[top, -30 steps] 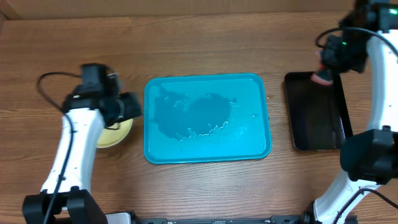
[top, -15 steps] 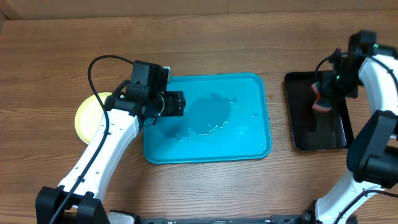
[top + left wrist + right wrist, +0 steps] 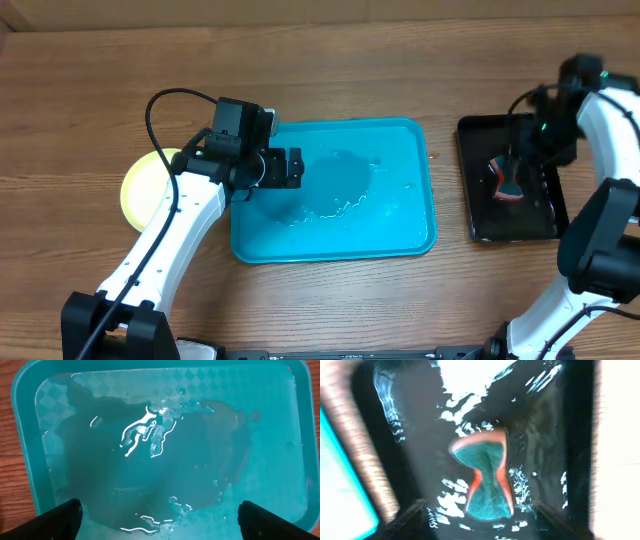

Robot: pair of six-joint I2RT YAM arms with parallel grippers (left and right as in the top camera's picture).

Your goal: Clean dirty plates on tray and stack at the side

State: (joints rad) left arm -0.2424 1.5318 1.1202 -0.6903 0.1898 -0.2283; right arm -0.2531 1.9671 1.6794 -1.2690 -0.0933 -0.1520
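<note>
The left pincer (image 3: 296, 168) hangs over the left part of the tray (image 3: 420, 135). Its jaws stand wide apart and hold nothing. In the left wrist view only the two dark fingertips (image 3: 55, 519) show in the lower corners, with the wet floor of the tray (image 3: 20, 435) between them. A thin film of water (image 3: 330, 185) lies on the tray, and no plate is in it.

The one plate (image 3: 138, 190) that shows is pale yellow. It lies on the table (image 3: 330, 70) just beside the left rim of the tray, partly under the left arm (whether other plates lie under it, I cannot tell).

The right pincer (image 3: 517, 160) is over the black tray (image 3: 485, 212), with its jaws apart. Under it a sponge (image 3: 505, 186) lies on the wet black floor. In the blurred right wrist view the sponge (image 3: 485, 480) is teal with a red edge and pinched in the middle, and the fingers do not touch it.

One second ago the left pincer was over the plate; now it has moved right, over the tray. The right pincer was then clamped on the sponge above the far corner of the black tray; now it has let it go.
</note>
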